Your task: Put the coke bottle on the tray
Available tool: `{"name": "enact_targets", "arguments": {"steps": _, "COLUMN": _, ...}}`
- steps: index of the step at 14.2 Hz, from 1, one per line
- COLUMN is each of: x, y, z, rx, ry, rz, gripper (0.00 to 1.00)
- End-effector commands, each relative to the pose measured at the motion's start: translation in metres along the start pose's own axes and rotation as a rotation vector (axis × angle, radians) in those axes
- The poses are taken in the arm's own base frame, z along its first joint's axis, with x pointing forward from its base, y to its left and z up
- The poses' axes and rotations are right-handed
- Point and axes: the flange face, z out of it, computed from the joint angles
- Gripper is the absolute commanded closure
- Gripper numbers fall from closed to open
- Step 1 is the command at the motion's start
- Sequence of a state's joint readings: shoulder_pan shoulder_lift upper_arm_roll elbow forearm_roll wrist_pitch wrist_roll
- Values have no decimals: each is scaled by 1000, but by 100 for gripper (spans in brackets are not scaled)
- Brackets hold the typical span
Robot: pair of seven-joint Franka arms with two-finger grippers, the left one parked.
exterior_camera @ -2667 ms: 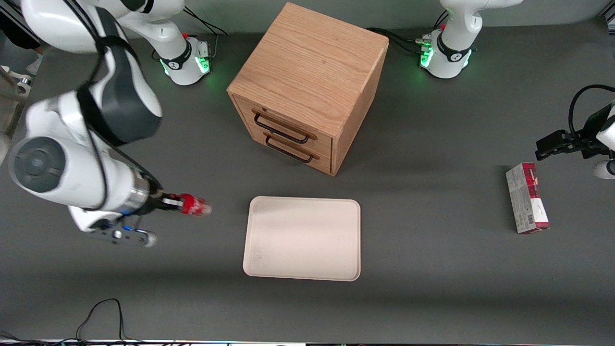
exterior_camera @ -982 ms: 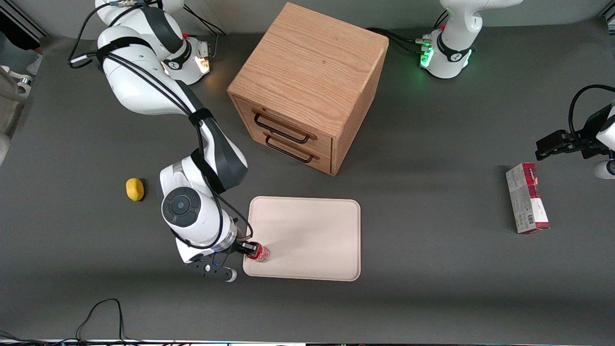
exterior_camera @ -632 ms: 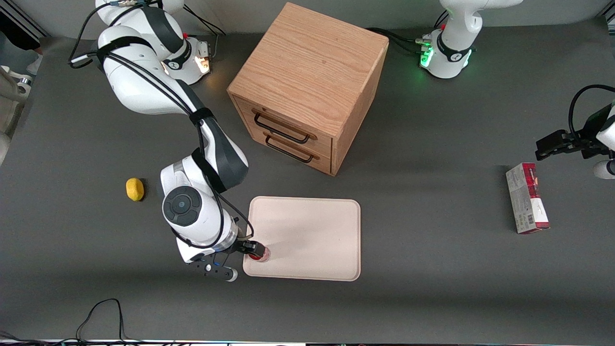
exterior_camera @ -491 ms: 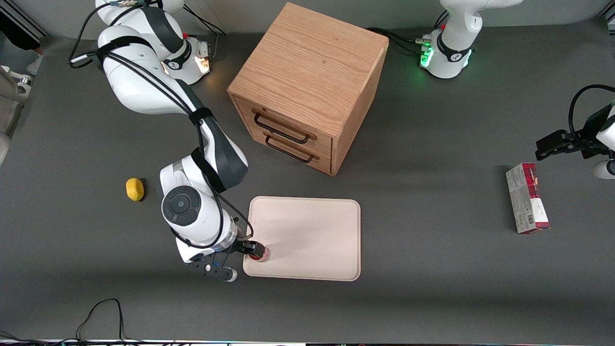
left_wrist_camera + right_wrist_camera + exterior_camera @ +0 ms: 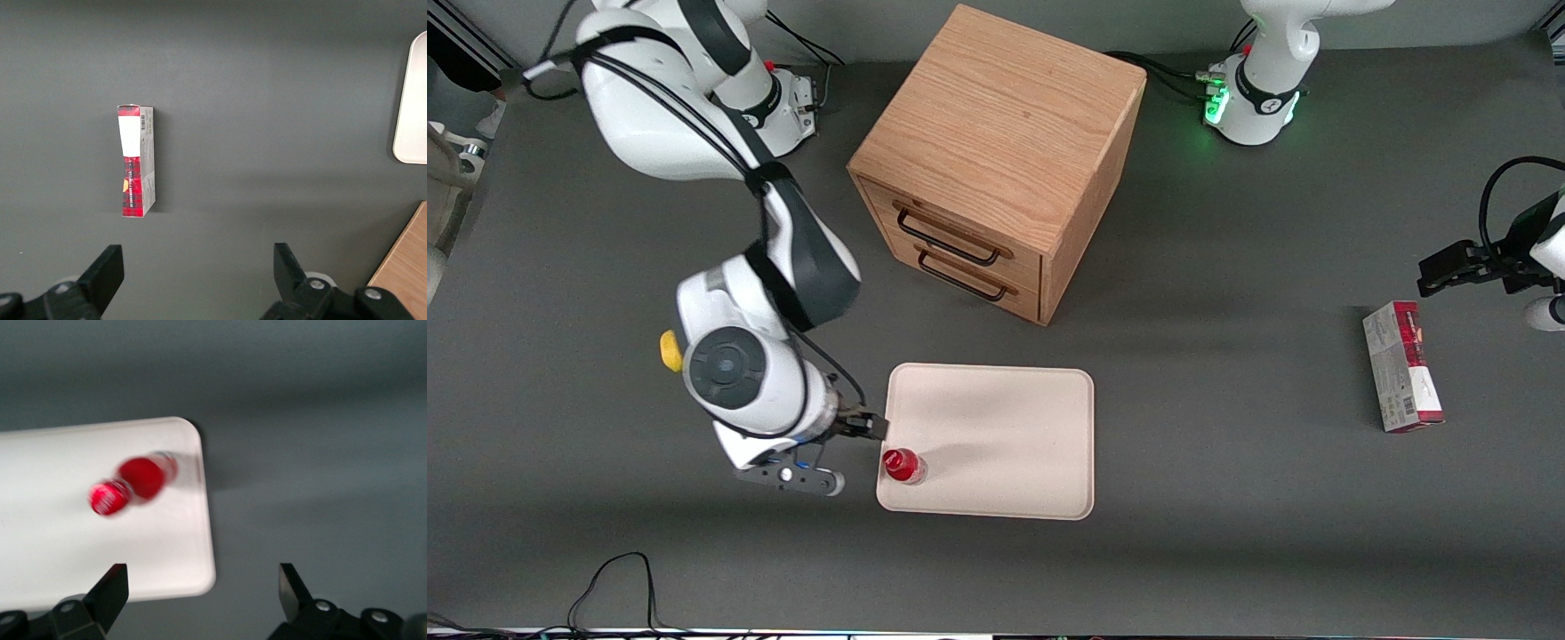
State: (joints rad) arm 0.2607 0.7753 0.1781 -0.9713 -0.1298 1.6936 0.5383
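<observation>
The bottle (image 5: pixel 904 465) stands upright on the tray (image 5: pixel 996 418), in the tray's corner nearest the front camera at the working arm's end, close to both rims; from above its red cap hides most of the body. In the right wrist view the bottle (image 5: pixel 133 484) is blurred but stands free on the tray (image 5: pixel 100 553), with nothing touching it. The gripper (image 5: pixel 869 427) hovers just beside the tray's short edge at the working arm's end, a little farther from the front camera than the bottle and apart from it. Its fingers (image 5: pixel 110 590) are spread wide with nothing between them. The tray lies flat on the bench (image 5: pixel 1227 498), near the middle of it. A wooden cabinet (image 5: pixel 996 160) with two drawers stands farther from the front camera than the tray, its drawers shut. A lemon (image 5: pixel 669 348) lies on the bench toward the working arm's end, partly hidden by the arm. A carton (image 5: pixel 1402 366) lies flat toward the parked arm's end of the bench, well apart from the tray.
</observation>
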Motion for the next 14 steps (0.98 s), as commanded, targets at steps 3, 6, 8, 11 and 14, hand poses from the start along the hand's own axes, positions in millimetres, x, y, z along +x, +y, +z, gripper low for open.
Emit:
{"name": "enact_targets", "arguments": {"steps": 3, "x": -57, "y": 130, "z": -53, "rx": -11, "ry": -80, "rz": -156, "gripper": 0}}
{"name": "enact_targets", "arguments": {"steps": 6, "x": -94, "y": 180, "z": -85, "rx": -29, "ry": -70, "rz": -222, "gripper": 0}}
{"name": "enact_targets", "arguments": {"steps": 8, "x": -121, "y": 215, "z": -119, "rx": 9, "ry": -60, "rz": -235, "gripper": 0}}
{"name": "enact_targets", "arguments": {"steps": 11, "x": -146, "y": 250, "z": -152, "rx": 25, "ry": -89, "rz": -310, "gripper": 0}}
{"name": "enact_targets", "arguments": {"steps": 14, "x": -157, "y": 237, "z": -162, "rx": 28, "ry": -79, "rz": -323, "gripper": 0}}
